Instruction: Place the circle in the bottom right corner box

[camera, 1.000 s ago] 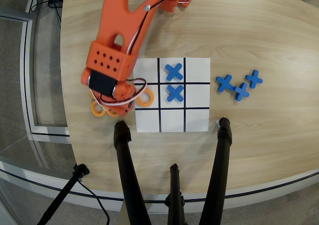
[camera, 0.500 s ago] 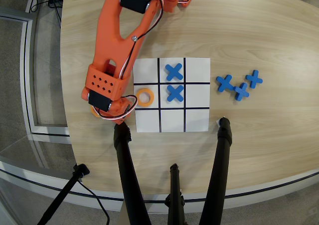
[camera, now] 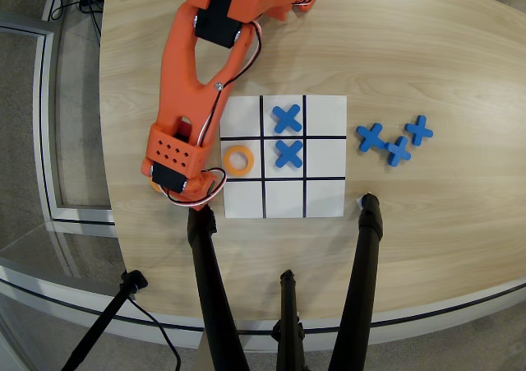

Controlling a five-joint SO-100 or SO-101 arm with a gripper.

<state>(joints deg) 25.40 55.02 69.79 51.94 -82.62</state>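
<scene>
The white bottom right corner box (camera: 325, 198) of the black-lined paper grid (camera: 246, 200) is empty. One flat orange foam circle (camera: 239, 159) lies in the grid's left middle cell. The orange arm (camera: 193, 75) hangs left of the grid; I cannot tell if its fingers are apart. Nearly everything is left to do.

The table (camera: 427, 50) looks like pale wood laminate with a fine straight grain and a smooth, faintly satin finish. The grid sheet (camera: 325, 197) at its centre is matt white paper with black printed lines. The ring (camera: 229, 167) in the 9 o'clock cell looks like soft matt orange foam; the crosses (camera: 287, 118) are matt blue foam. The arm (camera: 185, 75) is orange plastic, slightly glossy. At 6 o'clock, the tripod legs (camera: 362, 280) look satin black.
</scene>
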